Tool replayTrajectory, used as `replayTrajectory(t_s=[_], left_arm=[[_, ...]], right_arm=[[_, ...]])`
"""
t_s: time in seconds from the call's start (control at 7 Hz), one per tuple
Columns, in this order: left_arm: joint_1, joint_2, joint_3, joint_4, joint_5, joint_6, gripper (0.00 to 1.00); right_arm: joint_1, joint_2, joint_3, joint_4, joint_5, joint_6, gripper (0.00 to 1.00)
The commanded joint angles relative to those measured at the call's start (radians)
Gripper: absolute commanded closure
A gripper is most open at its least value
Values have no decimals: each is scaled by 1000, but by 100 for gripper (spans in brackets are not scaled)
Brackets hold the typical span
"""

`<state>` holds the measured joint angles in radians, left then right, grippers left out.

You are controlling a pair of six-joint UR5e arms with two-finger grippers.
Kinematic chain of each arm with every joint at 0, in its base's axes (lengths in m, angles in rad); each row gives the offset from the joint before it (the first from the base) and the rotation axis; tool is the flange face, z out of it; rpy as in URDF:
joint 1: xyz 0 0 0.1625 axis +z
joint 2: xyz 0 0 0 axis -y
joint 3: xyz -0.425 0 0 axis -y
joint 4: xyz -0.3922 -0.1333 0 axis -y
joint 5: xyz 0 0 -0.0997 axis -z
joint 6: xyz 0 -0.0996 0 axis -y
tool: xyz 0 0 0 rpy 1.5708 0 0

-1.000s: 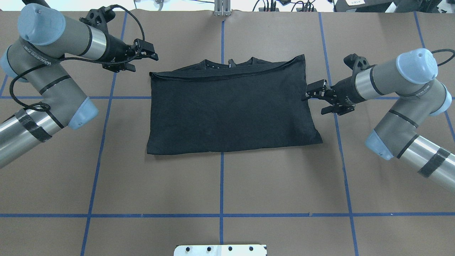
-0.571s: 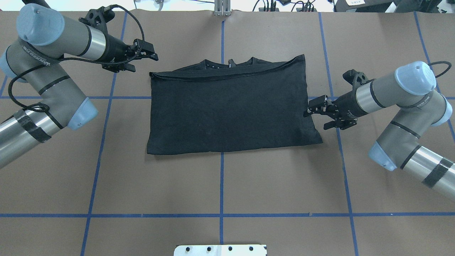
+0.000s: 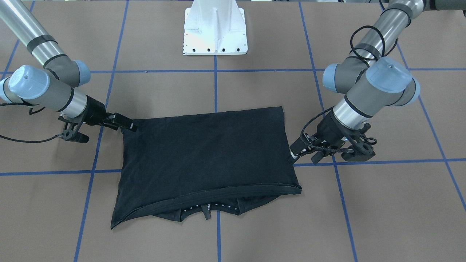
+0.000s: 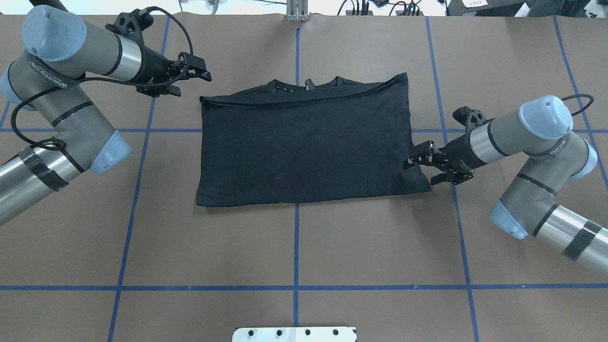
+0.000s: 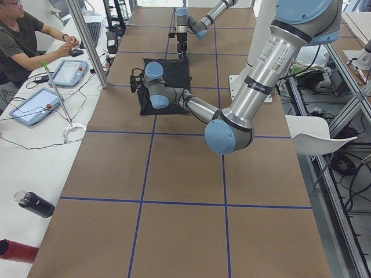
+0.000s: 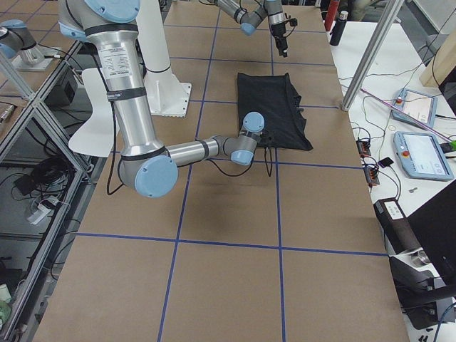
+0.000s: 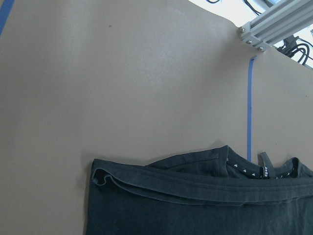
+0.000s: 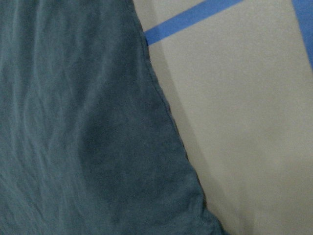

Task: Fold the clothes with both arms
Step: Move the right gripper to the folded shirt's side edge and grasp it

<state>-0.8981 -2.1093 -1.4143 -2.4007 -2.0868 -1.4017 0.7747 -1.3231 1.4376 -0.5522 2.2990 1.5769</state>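
The clothes are one black T-shirt (image 4: 304, 147) (image 3: 207, 156), folded across into a rectangle on the brown table, collar at the far edge. My left gripper (image 4: 205, 69) (image 3: 292, 154) hovers just off the shirt's far left corner, apart from the cloth, and looks open. The left wrist view shows that folded corner and the collar (image 7: 244, 169). My right gripper (image 4: 407, 159) (image 3: 133, 125) sits low at the shirt's right edge near the front corner. It looks open, with fingertips at the hem. The right wrist view is filled by the shirt's edge (image 8: 88, 137) and bare table.
Blue tape lines (image 4: 296, 247) grid the table. The white pedestal base (image 3: 215, 27) stands at the robot's side, with bare table between it and the shirt. An aluminium post (image 4: 297, 9) stands at the far edge. A seated person (image 5: 23, 40) and tablets (image 5: 35, 104) are beyond it.
My right gripper has slid toward the robot along the shirt's right edge, from mid-edge to near the front corner. The left arm and the shirt have stayed still.
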Motion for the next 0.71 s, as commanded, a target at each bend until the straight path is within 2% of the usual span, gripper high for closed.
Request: replayTrajectory(t_s=[0.0, 0.29, 0.57], left_arm=[[-1, 0, 0, 0, 1, 0, 1], [-1, 2, 0, 0, 1, 1, 1], [-1, 3, -2, 0, 1, 1, 1]], right_arm=[[-9, -1, -2, 0, 2, 0, 1], [-17, -2, -2, 0, 3, 0, 2], [-17, -2, -2, 0, 2, 0, 25]])
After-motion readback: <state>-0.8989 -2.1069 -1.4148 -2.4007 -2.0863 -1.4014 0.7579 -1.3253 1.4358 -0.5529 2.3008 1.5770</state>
